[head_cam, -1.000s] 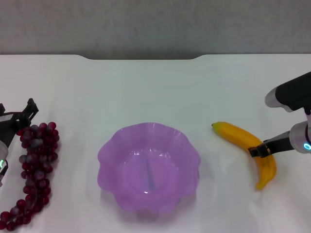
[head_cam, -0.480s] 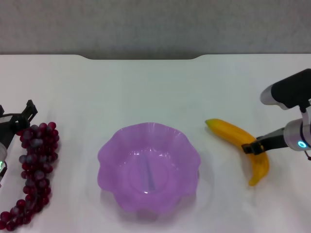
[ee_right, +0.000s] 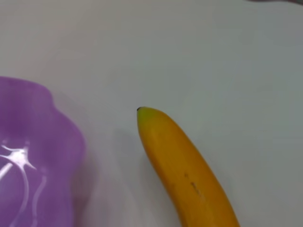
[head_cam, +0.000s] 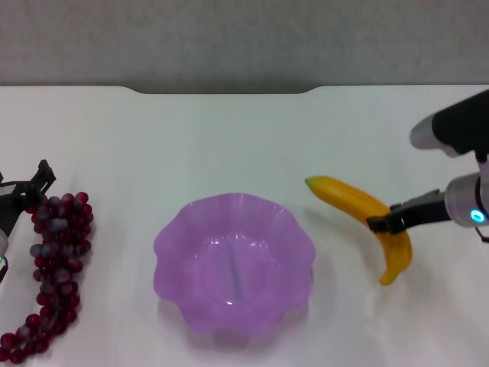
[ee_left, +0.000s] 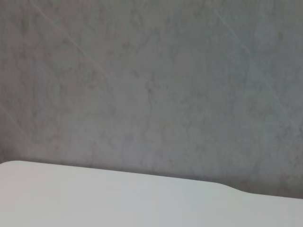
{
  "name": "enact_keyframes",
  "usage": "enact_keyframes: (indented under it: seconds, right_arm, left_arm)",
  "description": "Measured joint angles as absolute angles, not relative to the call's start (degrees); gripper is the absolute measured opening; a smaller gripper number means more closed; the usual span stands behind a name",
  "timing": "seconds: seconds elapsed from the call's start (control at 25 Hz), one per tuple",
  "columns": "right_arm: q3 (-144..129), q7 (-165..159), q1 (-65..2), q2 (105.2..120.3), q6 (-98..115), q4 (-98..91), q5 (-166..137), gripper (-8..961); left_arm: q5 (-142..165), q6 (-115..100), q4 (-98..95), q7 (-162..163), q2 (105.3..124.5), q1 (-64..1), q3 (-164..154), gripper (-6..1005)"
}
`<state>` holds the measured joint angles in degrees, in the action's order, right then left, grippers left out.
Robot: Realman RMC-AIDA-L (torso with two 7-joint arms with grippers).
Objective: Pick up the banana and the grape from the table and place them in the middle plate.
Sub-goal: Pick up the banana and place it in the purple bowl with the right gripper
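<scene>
Right now the banana [head_cam: 365,216] is clamped around its middle by the right hand [head_cam: 383,223], just to the right of the middle plate [head_cam: 177,238] and apart from its rim. Whether the fruit is clear of the worktop [head_cam: 229,145] is hard to judge. The right wrist view shows only the banana's tip end [ee_right: 182,165] and part of the plate's wall [ee_right: 61,142]. The grape [head_cam: 52,264] lies on the worktop at the far left, its lower end cut off. The left hand [head_cam: 30,187] sits beside the bunch's top; I cannot tell its state.
</scene>
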<state>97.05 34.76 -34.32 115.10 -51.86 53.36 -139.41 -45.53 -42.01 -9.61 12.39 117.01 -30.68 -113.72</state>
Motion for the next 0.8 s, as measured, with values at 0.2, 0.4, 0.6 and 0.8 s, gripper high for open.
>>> enact_keyframes:
  seconds: [0.2, 0.4, 0.6, 0.8]
  right_arm:
    - [96.4, 32.0, -33.9, 115.2, -54.4, 59.7, -141.1, 502]
    - [94.2, 31.0, -33.7, 115.23, -53.7, 63.8, -139.2, 503]
    - [83.8, 30.7, -36.0, 115.29, -47.4, 63.5, -133.9, 504]
    - [78.3, 30.5, -37.2, 115.33, -45.3, 63.4, -130.3, 505]
  left_arm:
    - [-45.3, -42.1, -9.6, 12.4, 116.97, -30.5, -113.6, 880]
    - [-45.3, -42.1, -9.9, 12.3, 116.92, -30.7, -113.8, 880]
    - [-45.1, -42.0, -10.1, 11.9, 117.05, -31.1, -113.9, 880]
    - [-44.2, -42.0, -10.6, 12.1, 117.16, -31.4, -113.9, 880]
